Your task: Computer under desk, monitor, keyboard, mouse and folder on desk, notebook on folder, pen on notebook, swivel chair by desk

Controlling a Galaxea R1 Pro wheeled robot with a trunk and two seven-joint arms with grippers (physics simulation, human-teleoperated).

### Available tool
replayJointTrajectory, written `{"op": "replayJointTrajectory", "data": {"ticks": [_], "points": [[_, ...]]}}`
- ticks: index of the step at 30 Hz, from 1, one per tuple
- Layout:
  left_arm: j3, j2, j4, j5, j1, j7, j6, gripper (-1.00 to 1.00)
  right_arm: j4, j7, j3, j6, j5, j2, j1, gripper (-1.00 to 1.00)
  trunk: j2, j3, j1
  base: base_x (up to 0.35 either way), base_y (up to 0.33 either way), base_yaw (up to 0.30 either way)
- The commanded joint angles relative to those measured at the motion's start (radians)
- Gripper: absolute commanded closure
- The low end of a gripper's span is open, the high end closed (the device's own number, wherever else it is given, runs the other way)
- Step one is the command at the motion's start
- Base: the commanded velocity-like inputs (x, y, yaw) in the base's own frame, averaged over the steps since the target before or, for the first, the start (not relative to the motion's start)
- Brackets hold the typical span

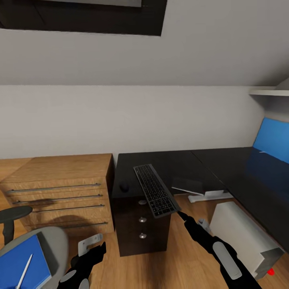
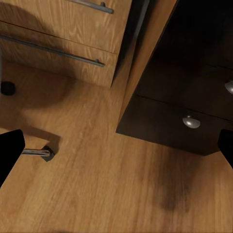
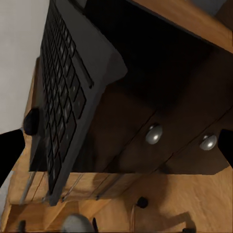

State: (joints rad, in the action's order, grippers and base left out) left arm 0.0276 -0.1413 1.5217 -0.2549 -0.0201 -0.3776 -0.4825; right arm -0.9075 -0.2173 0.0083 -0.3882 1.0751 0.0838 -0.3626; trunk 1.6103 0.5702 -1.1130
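Note:
The keyboard lies on the black desk with its near end sticking out past the front edge, over the drawers. My right gripper is open at the keyboard's near right corner; the keyboard looms close in the right wrist view. The mouse sits left of the keyboard. A thin dark notebook rests near the desk edge. The blue folder with the pen on it lies on the swivel chair. The computer stands on the floor. My left gripper hangs open above the floor.
A light oak chest of drawers stands left of the desk. Black drawers with round knobs sit under the desk's left end. The blue back panel rises at the right. A chair base leg lies near my left gripper.

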Motion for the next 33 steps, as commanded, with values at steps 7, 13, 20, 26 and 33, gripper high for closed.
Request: {"op": "replayJointTrajectory", "data": {"ticks": [7, 13, 20, 26, 33], "points": [[0.002, -0.001, 0.002, -0.010, 0.000, -0.009, -0.001, -1.00, 0.003, -0.229, 0.030, 0.002, -0.047, 0.002, 0.001, -1.00, 0.050, 0.023, -0.027, 0.000, 0.000, 0.000], [0.002, -0.001, 0.002, -0.010, 0.000, -0.009, -0.001, -1.00, 0.012, -0.246, 0.031, -0.002, -0.055, 0.002, 0.001, -1.00, 0.092, 0.042, -0.050, 0.000, 0.000, 0.000], [0.002, -0.001, 0.002, -0.010, 0.000, -0.009, -0.001, -1.00, 0.020, -0.250, 0.031, -0.004, -0.056, 0.003, 0.001, -1.00, 0.141, 0.064, -0.077, 0.000, 0.000, 0.000], [0.002, -0.001, 0.002, -0.009, 0.000, -0.009, -0.001, -1.00, 0.020, -0.251, 0.030, -0.005, -0.056, 0.004, 0.001, -1.00, 0.183, 0.082, -0.100, 0.000, 0.000, 0.000], [0.002, -0.001, 0.002, -0.009, 0.000, -0.009, -0.001, -1.00, 0.024, -0.252, 0.030, -0.008, -0.054, 0.005, 0.001, -1.00, 0.232, 0.104, -0.127, 0.000, 0.000, 0.000]]}}
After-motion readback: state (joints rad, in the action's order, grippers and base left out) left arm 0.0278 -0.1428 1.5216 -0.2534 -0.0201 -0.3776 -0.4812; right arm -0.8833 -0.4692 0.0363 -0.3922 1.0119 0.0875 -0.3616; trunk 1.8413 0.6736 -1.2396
